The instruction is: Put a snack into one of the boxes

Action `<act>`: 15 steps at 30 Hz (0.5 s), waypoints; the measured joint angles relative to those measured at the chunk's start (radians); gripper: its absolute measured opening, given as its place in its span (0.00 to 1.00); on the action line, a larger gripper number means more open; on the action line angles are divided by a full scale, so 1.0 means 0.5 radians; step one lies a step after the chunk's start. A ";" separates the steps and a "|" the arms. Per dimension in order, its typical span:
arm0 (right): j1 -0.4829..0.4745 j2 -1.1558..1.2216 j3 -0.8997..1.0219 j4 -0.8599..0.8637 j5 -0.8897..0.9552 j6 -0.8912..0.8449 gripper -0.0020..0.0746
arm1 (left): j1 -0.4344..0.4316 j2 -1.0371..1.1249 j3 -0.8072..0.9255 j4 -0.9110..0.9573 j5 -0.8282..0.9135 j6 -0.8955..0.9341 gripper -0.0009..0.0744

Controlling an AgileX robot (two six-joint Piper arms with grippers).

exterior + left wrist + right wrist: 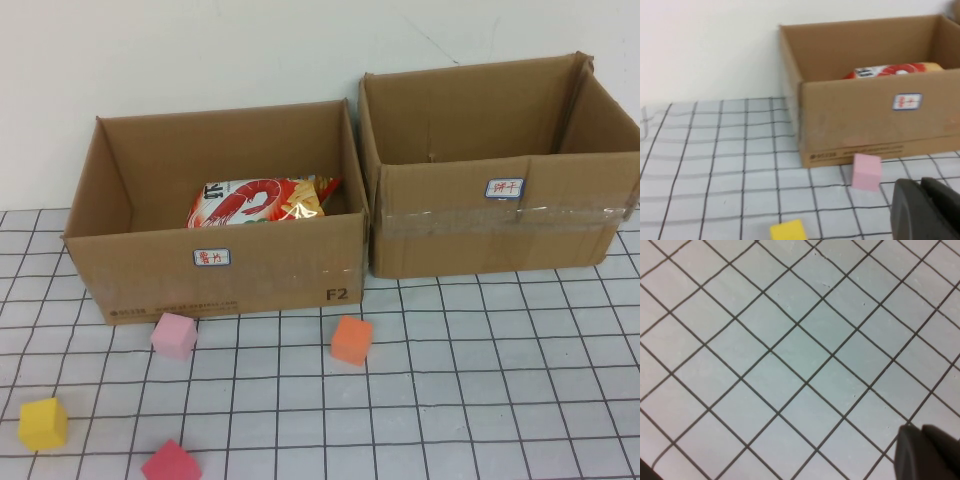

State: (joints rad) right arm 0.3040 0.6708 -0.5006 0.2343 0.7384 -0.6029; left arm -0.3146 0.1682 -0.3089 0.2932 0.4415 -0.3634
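A red and white snack bag (262, 201) lies inside the left cardboard box (215, 270); it also shows in the left wrist view (890, 71) within that box (875, 125). The right cardboard box (500, 225) shows no contents. Neither gripper appears in the high view. My left gripper (920, 184) is well above the table in front of the left box, near a pink cube (866, 171), fingers together and holding nothing. My right gripper (920, 430) hangs over bare gridded table, fingers together and holding nothing.
Foam cubes lie on the gridded table in front of the boxes: pink (174, 335), orange (351, 340), yellow (43, 424) and red (171, 463). The yellow cube shows in the left wrist view (788, 231). A white wall stands behind the boxes.
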 joint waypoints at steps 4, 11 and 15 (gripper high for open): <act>0.000 0.000 0.000 0.004 0.000 0.000 0.03 | 0.202 -0.212 0.237 -0.090 -0.120 0.076 0.01; 0.000 0.000 0.000 0.008 0.002 0.000 0.03 | 0.391 -0.355 0.661 -0.290 -0.452 0.204 0.01; 0.000 0.000 0.000 0.016 0.010 0.000 0.03 | 0.481 -0.355 0.672 -0.456 -0.339 0.256 0.01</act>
State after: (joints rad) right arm 0.3040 0.6708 -0.5006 0.2423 0.7435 -0.6029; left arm -0.0743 -0.0092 0.0270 0.0652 0.2719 -0.2355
